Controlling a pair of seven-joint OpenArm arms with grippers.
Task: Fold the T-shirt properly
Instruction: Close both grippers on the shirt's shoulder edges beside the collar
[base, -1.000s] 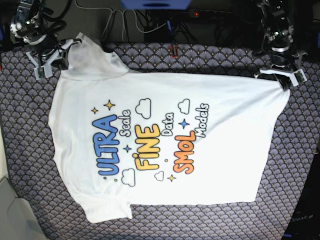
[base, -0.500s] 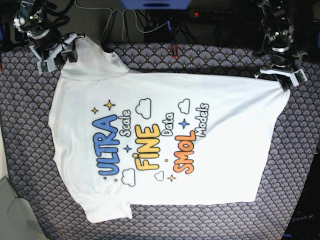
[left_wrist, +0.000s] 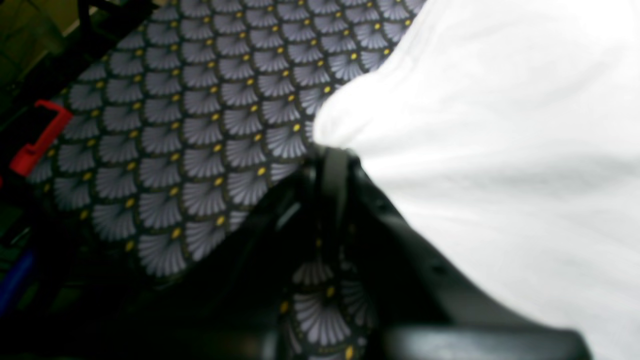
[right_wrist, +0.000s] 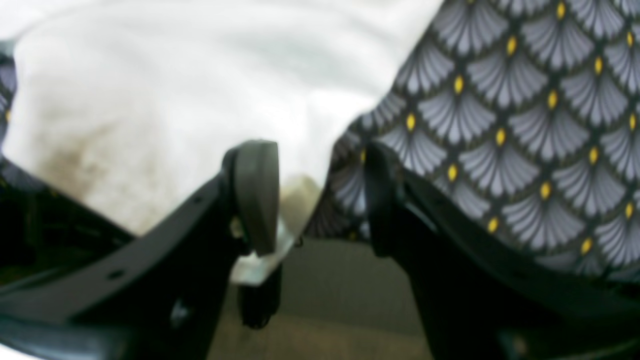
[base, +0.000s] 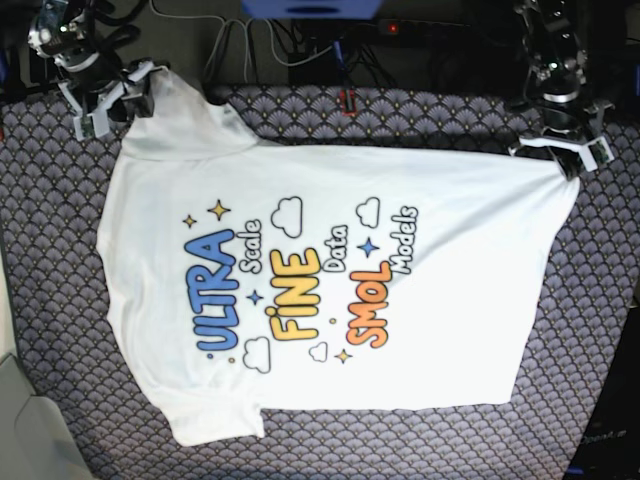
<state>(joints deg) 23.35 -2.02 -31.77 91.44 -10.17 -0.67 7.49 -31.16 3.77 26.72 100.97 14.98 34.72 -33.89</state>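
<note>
Lying flat and print-up across your work surface: one T-shirt (base: 340, 290), white soft cotton, short-sleeved, spread wide with few wrinkles. Printed on it you have rounded blue "ULTRA", yellow "FINE" and orange "SMOL" lettering, outlined clouds and four-pointed stars.

Beneath it: table cover (base: 420, 120), dark fabric with a repeating grey fan-scale pattern, each scale tipped by a small yellow dot.

Your left gripper (base: 560, 150), at the far right of the base view: black fingers pinched together on the shirt's corner; in its wrist view a white fold bunches just above the closed tips.

Your right gripper (right_wrist: 320, 195), at the upper left sleeve in the base view: jaws standing wide, rounded matte-black pads apart, gripping nothing. The sleeve edge lies just beyond the pads, slightly puckered.
</note>
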